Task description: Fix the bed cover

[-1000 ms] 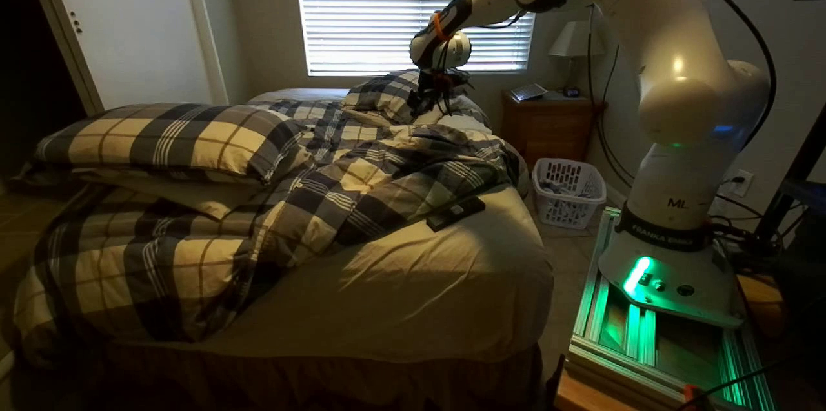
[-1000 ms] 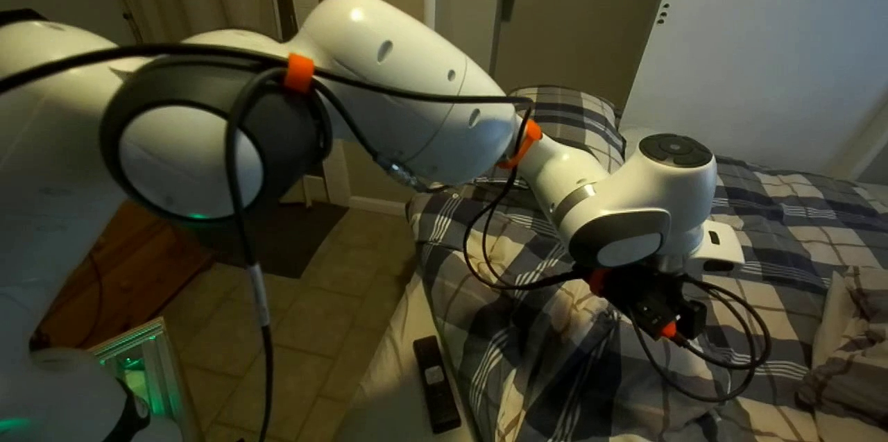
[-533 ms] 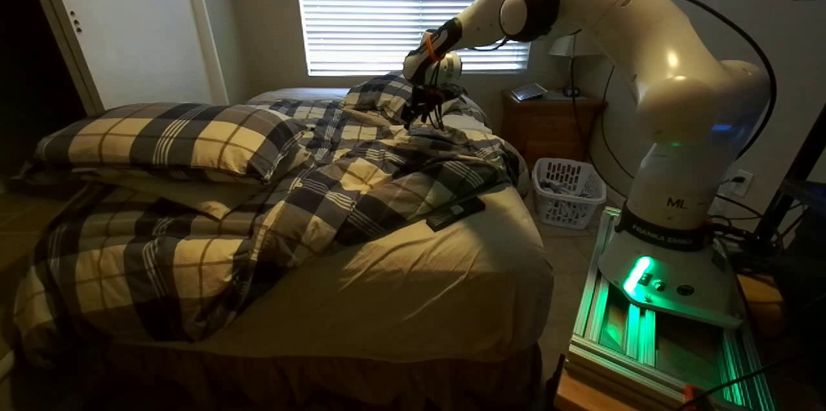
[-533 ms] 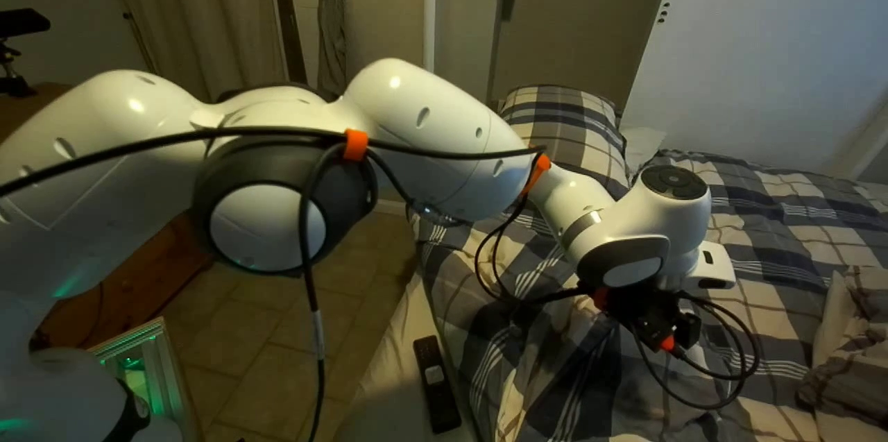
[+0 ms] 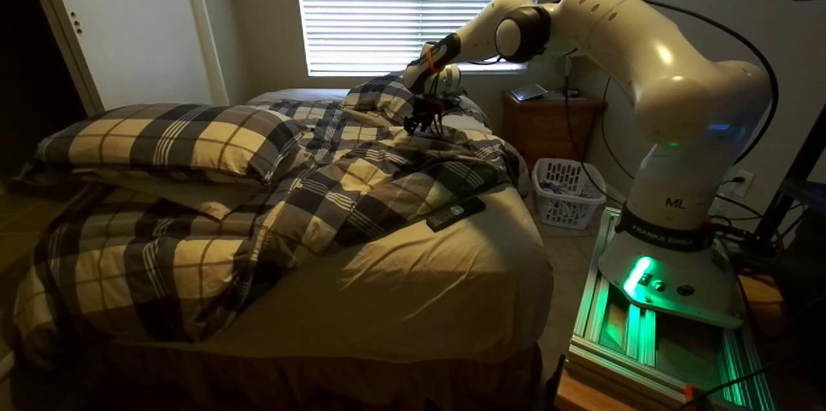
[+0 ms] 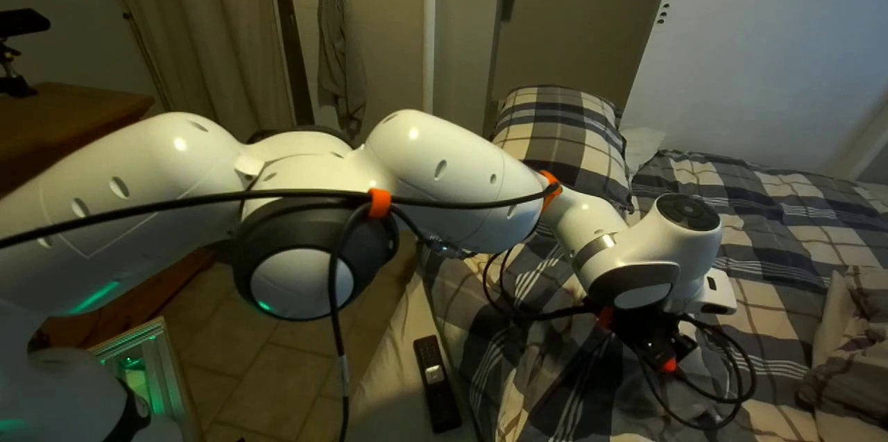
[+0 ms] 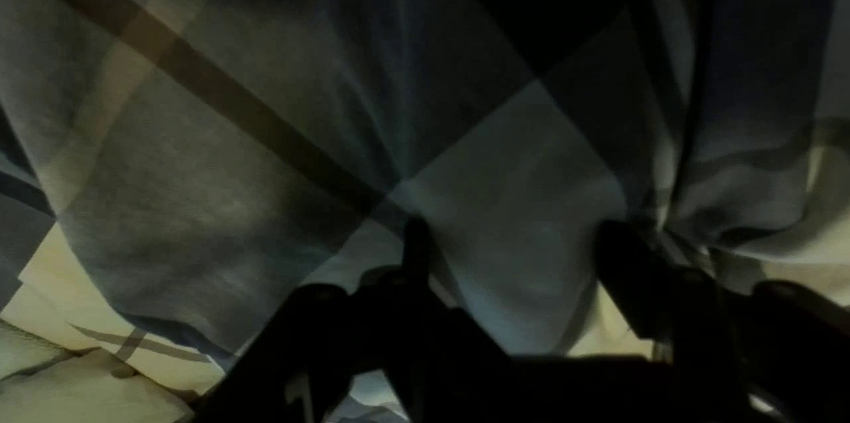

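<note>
The bed cover (image 5: 352, 188) lies rumpled across the tan sheet (image 5: 419, 295), leaving one corner of it bare. In the wrist view the claw (image 7: 514, 242) has its fingers (image 7: 416, 260) spread apart over a fold, with plaid cloth showing between them; nothing looks pinched, and whether the tips touch cannot be told. Closing here might catch only a shallow bite, since the cloth is broad and slack, and it could slip free under tension. If it holds, the plaid pillow (image 5: 168, 140), apparently resting on the cover, may weigh it down. The remote (image 5: 455, 214), just beside the cover's edge, could be buried or pushed off by dragged cloth. The slack wrist cable (image 6: 551, 316) might snag raised folds.
</note>
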Motion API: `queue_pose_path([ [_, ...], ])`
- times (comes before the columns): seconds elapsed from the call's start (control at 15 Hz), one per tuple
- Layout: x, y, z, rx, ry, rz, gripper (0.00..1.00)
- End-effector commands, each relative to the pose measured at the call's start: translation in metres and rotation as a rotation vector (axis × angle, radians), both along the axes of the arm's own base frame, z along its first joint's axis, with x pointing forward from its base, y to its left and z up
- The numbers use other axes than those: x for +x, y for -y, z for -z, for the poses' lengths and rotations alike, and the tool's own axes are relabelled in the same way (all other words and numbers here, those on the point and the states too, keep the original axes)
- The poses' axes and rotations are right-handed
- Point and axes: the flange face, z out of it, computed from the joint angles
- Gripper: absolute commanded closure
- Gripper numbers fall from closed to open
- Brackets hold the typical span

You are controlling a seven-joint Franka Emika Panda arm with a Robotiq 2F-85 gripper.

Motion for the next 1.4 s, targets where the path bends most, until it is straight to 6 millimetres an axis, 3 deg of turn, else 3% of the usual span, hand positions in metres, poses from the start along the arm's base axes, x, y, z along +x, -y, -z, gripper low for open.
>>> queue_pose_path([
  [0.0, 0.006, 0.009, 0.000, 0.023, -0.002, 0.002, 0.62],
  [0.27, 0.000, 0.007, -0.007, 0.098, -0.024, -0.021, 0.91],
  [0.4, -0.007, 0.007, -0.012, 0.123, -0.043, -0.032, 0.99],
  [0.73, -0.036, 0.008, -0.042, 0.182, -0.068, -0.068, 0.97],
  [1.0, -0.073, 0.010, -0.065, 0.233, -0.081, -0.124, 0.97],
  [1.33, -0.129, -0.007, -0.076, 0.318, -0.165, -0.244, 0.97],
])
